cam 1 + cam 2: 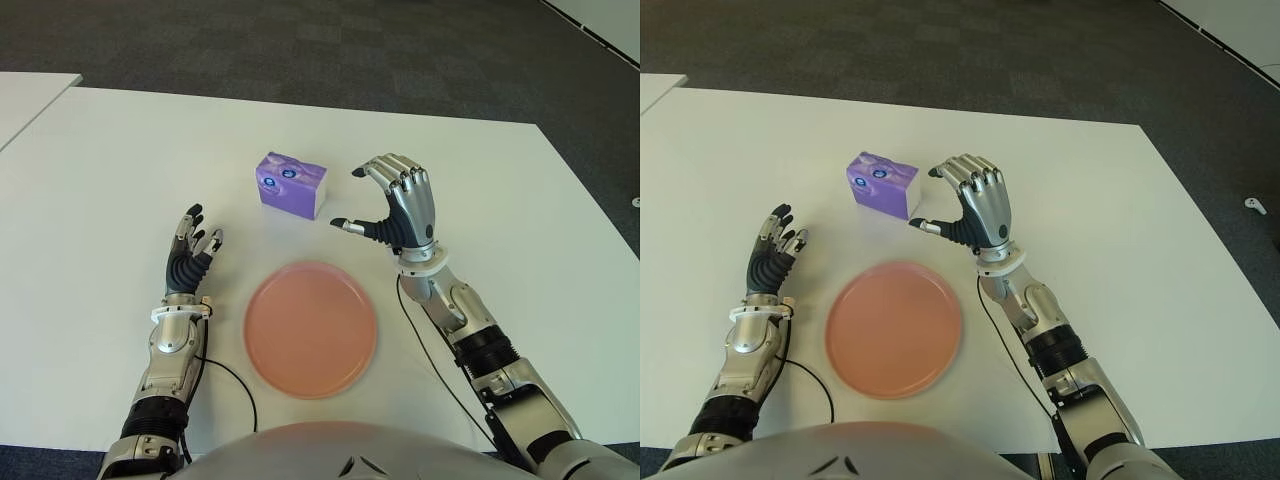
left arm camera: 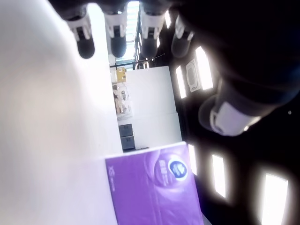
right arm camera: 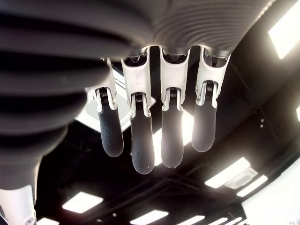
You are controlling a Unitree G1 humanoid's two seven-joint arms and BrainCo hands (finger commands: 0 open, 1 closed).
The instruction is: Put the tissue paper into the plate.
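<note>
While my right hand (image 1: pixel 385 205) hovers wide open just right of the tissue pack (image 1: pixel 291 184) at frame centre — plate (image 1: pixel 311 328) below, empty — a shallow grip could shove it away; left hand (image 1: pixel 192 250) open, lower left.

Bright, even light; wrist views glare-streaked, blurred.

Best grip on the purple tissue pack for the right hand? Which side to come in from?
Judging by its pose, pinch the tissue pack across its front and back faces, coming in from its right end. It lies flat and boxy on the table, and the right hand sits open just to that side, thumb toward the plate.
</note>
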